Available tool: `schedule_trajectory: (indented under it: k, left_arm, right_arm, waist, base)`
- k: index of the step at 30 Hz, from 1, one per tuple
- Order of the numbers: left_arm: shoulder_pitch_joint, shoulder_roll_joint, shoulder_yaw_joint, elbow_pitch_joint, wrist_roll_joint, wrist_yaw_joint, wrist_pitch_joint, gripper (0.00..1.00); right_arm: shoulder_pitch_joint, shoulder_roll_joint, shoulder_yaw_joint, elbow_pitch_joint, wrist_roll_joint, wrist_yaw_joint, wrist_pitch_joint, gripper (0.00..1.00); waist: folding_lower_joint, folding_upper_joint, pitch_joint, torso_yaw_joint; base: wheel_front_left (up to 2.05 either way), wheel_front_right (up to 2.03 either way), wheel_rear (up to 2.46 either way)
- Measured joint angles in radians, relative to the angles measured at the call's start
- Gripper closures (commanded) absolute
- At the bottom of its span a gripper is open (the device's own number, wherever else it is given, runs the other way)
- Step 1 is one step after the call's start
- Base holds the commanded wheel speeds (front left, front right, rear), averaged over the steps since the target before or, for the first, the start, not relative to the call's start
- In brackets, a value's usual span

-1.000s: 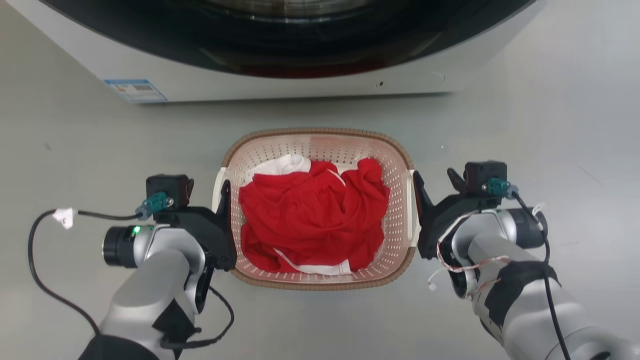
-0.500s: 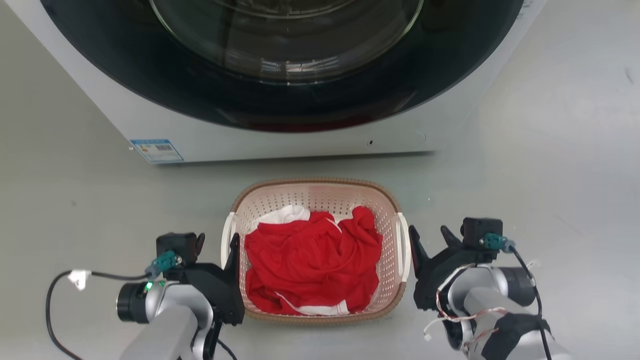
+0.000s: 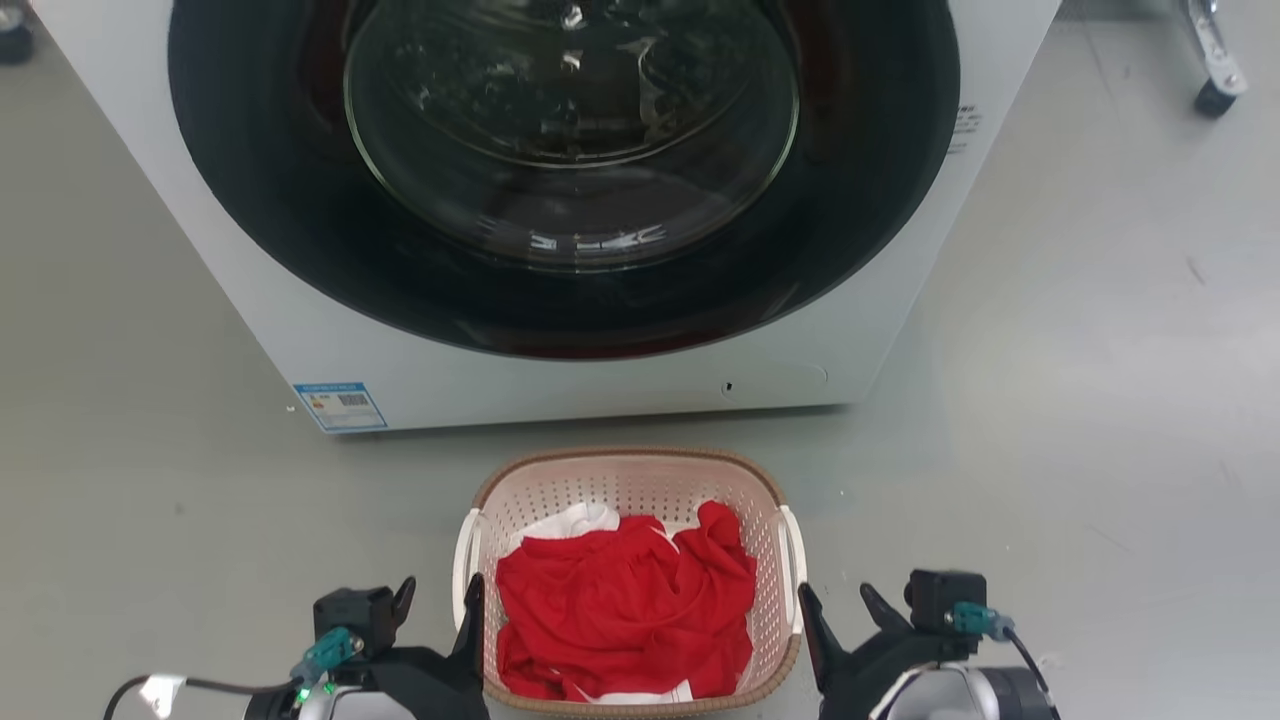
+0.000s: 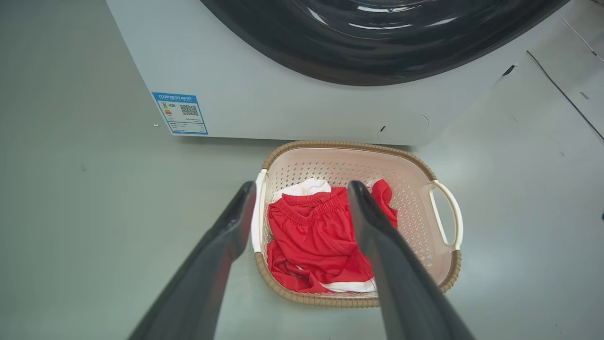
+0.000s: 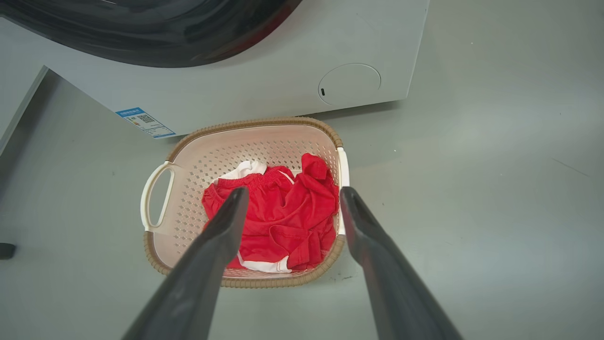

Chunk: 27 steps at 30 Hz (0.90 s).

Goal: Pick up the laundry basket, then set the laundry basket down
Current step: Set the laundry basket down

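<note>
Basket: we see the laundry basket [image 3: 625, 488] standing on the grey floor [image 3: 1050, 400], just in front of the washer [image 3: 600, 395].
Load: a red garment [image 3: 625, 610] fills most of it, and a white cloth [image 3: 575, 520] shows at the washer side.
Left claw: we find the left claw [image 3: 437, 605] spread wide. In the left wrist view, its fingers [image 4: 226, 236] lie to either side of the left handle [image 3: 462, 565], one outside the basket and one over the red garment.
Right claw: the right claw [image 3: 840, 615] is spread too. In the right wrist view, one of its fingers [image 5: 224, 226] lies over the red garment and the other lies along the right handle [image 3: 790, 560].
Contact: we cannot tell whether either claw touches a handle.
Washer: its round dark door [image 3: 570, 130] faces us, and a blue label [image 3: 340, 405] sits low on its front.
</note>
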<state>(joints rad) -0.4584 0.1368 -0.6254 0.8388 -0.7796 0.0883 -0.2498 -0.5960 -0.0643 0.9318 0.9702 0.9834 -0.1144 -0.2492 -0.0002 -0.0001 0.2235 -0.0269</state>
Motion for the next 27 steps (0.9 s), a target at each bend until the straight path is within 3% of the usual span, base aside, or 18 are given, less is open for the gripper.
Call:
schedule_trajectory:
  k: [27]
  left_arm:
    - [0.397, 0.018, 0.198, -0.41, 0.195, 0.035, 0.0, 0.0]
  right_arm:
    - [0.383, -0.042, -0.311, -0.356, -0.306, -0.01, 0.0, 0.0]
  waist:
    - [0.0001, 0.0001, -0.187, -0.008]
  base:
    - [0.0, 0.0, 0.0]
